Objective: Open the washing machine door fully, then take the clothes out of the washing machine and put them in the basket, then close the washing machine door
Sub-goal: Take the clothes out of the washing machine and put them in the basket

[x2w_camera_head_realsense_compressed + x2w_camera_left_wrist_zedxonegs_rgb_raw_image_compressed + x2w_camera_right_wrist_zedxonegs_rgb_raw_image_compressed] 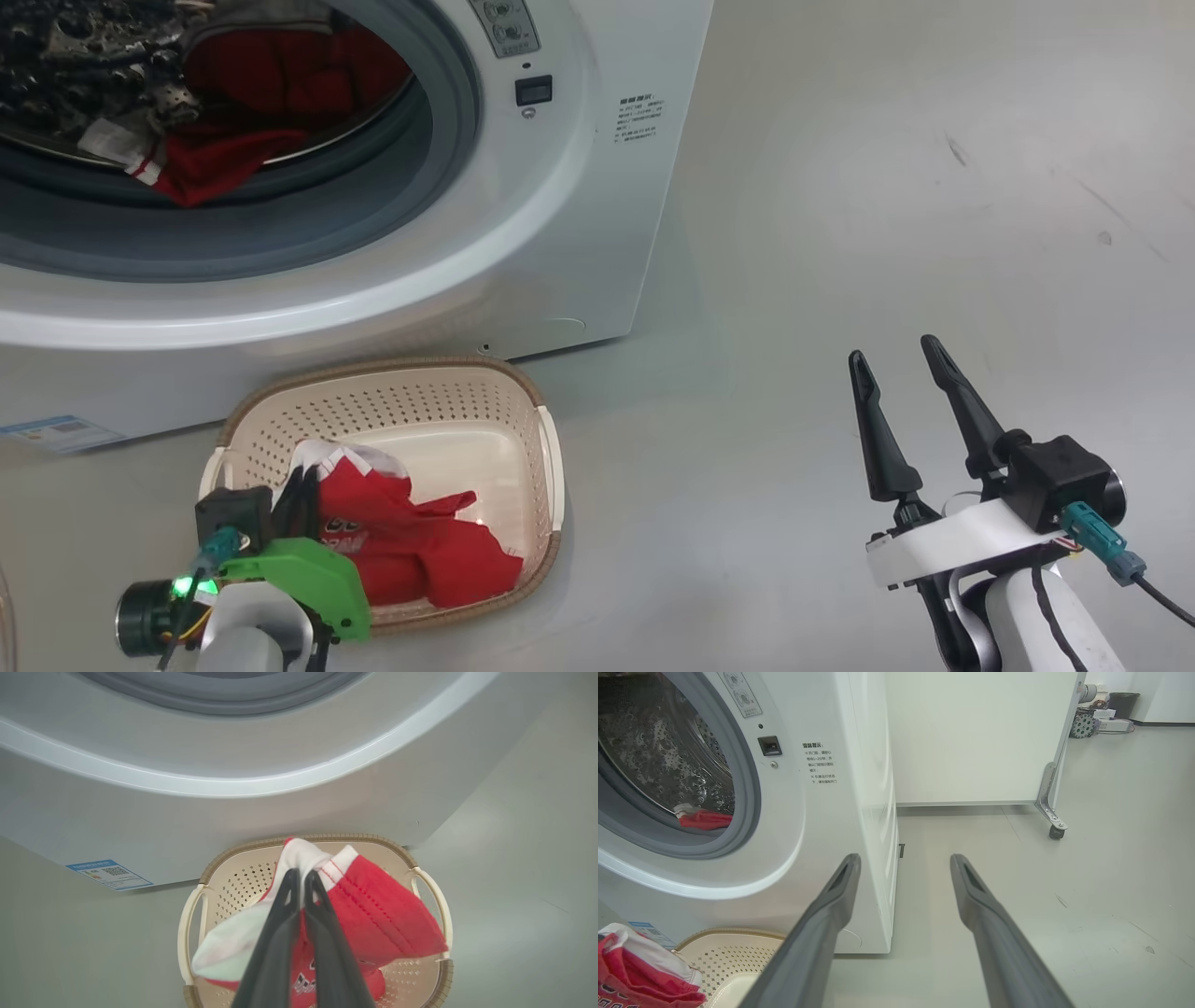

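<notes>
The white washing machine (pixel 560 233) stands with its drum mouth uncovered; the washing machine door is out of view. Red and white clothes (pixel 233 159) lie at the drum's lip, also seen in the right wrist view (pixel 703 819). On the floor below the machine sits the cream basket (pixel 373 378). My left gripper (pixel 303 471) is shut on a red and white garment (pixel 373 905), which hangs down into the basket (pixel 434 896). The left gripper's fingers (pixel 299 877) pinch its white edge. My right gripper (pixel 893 353) stands open and empty, to the right over bare floor.
A blue sticker (pixel 61 432) marks the machine's lower front. In the right wrist view a white panel on casters (pixel 971 742) stands behind the machine, with clutter (pixel 1111 709) at the far back. Grey floor (pixel 887 187) stretches to the right of the machine.
</notes>
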Controlling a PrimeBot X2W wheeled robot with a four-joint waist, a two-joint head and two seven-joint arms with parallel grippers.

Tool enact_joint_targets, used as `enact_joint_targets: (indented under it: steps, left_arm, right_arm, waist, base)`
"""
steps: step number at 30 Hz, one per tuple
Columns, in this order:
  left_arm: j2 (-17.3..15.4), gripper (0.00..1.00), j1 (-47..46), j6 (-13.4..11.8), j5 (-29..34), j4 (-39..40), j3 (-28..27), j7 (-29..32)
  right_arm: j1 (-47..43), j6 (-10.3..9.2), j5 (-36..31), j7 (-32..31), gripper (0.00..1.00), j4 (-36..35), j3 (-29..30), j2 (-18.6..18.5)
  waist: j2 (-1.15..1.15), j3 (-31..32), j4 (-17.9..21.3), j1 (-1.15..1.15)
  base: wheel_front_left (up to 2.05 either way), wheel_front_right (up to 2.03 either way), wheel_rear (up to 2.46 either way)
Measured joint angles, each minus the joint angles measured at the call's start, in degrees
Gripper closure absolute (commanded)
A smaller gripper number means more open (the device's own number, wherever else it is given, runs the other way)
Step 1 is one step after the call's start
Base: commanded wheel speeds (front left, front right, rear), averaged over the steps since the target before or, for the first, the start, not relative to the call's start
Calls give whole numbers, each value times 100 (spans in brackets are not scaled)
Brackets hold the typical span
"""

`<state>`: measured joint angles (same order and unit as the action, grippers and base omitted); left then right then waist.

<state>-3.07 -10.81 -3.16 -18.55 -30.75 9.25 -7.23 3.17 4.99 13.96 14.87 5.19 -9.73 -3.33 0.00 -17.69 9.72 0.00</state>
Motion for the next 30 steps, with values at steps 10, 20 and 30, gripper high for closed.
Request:
enact_joint_targets:
  steps: [10, 20, 30]
  left_arm:
    - [20, 100, -794, 2, -69, -880, -92, 69]
    - [41, 0, -1109, 67, -176, -1645, -149, 103]
    - [36, 0, -1210, 66, -176, -1981, -231, -365]
  right_arm:
    - [259, 47, 12, 0, 0, -38, -69, 12]
    - [397, 47, 51, 0, 0, 16, -62, 24]
    - [481, 47, 56, 0, 0, 183, 3, 52]
  waist:
    - [0, -525, 78, 0]
    - [0, -724, 159, 0]
    - [0, -580, 165, 0]
  base:
    - [0, 0, 0]
    - [0, 0, 0]
    - [0, 0, 0]
